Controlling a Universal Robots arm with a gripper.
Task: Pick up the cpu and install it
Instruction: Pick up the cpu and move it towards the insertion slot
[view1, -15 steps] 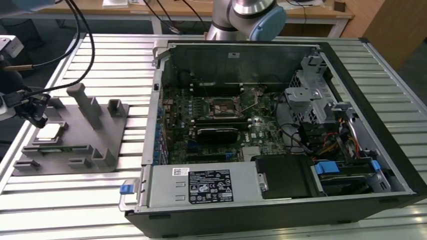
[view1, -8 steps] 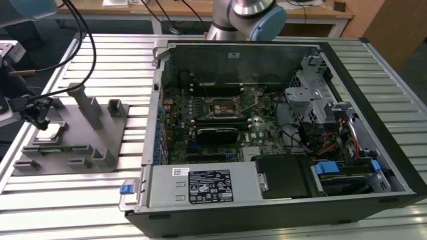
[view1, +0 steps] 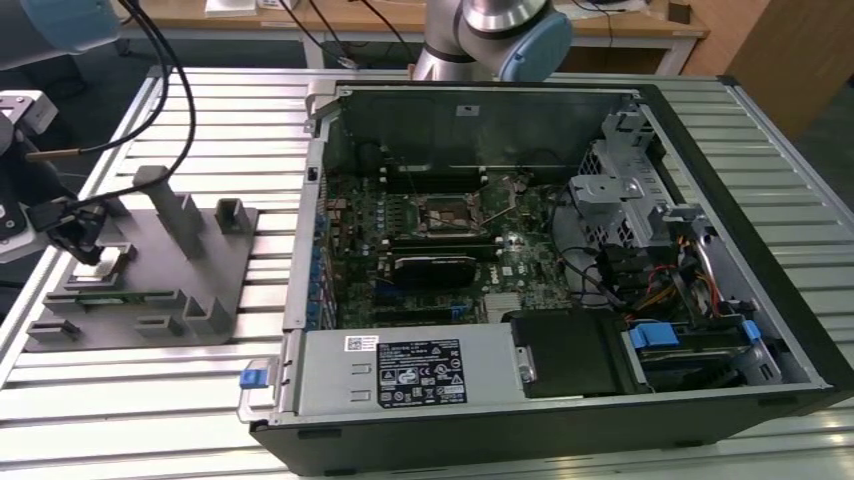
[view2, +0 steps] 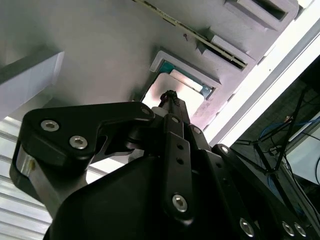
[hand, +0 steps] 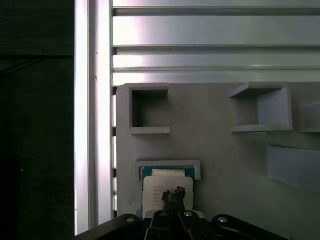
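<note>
We find the tool (hand: 174, 194) poised directly above the cpu (hand: 157, 186), its dark tip overlapping the chip's pale top in both wrist views. The tool is narrow, but we cannot tell whether the tip touches the chip. The cpu lies flat in a shallow walled pocket near one edge of the grey holder block (hand: 225, 160), with a green rim showing along the pocket wall.

In the exterior view, the tool (view1: 88, 252) hangs over the holder block (view1: 200, 275) at that view's left. The block rests on the slatted aluminium bench (view1: 160, 400). Well apart, toward that view's right, the open computer case (view1: 747, 200) lies on the bench, with its motherboard socket (view1: 447, 212) exposed.
</note>
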